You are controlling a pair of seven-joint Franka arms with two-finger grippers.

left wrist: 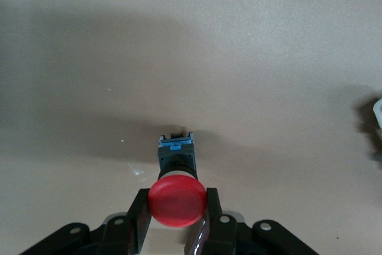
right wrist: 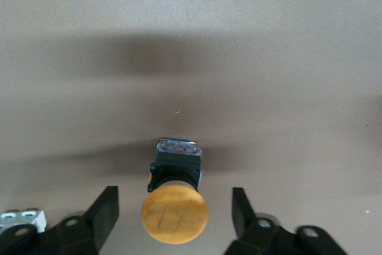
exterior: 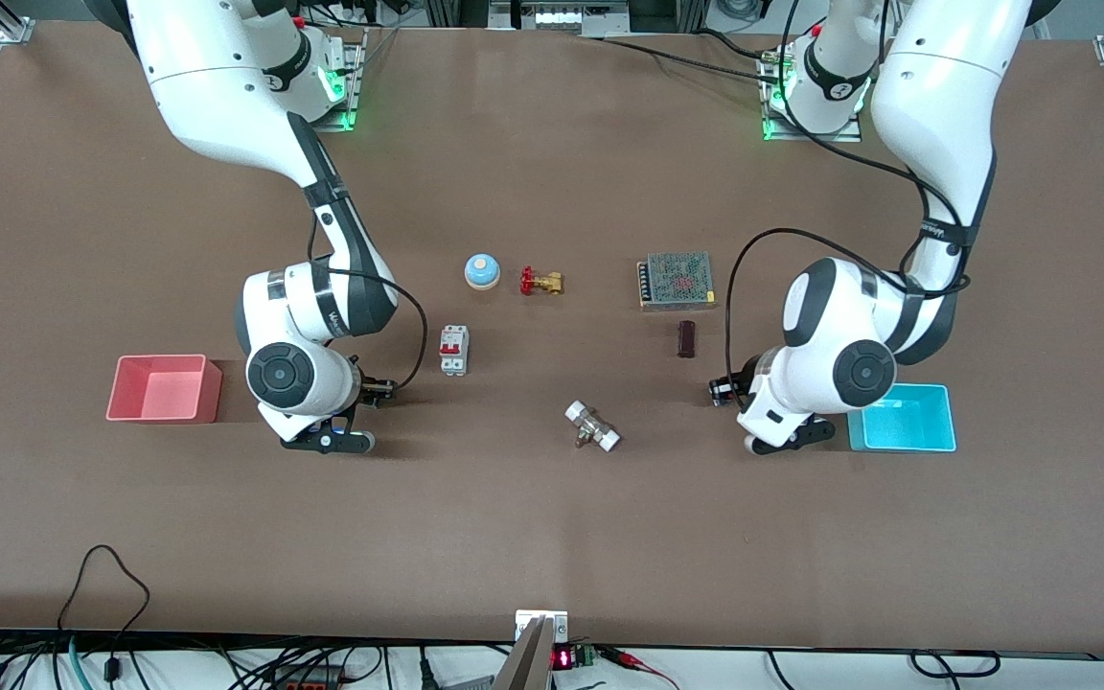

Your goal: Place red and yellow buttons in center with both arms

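Between the right gripper's [right wrist: 173, 216] spread black fingers sits the matte yellow button [right wrist: 175, 213]; left gripper [left wrist: 174, 222] clamps the glossy red button's [left wrist: 177, 201] round cap.

Bare tabletop [exterior: 533, 374] strip between both arms; white fitting [exterior: 592, 426] and breaker [exterior: 453, 350] stand at its edges, brown block [exterior: 686, 338] nearby.

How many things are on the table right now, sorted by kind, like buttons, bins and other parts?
Push buttons: 2, the red button and the yellow button
Bins: 2, the pink bin and the cyan bin
Valves or fittings: 2, the brass valve and the white-ended fitting
Circuit breaker: 1
Blue dome: 1
Power supply: 1
Dark block: 1
Total: 10
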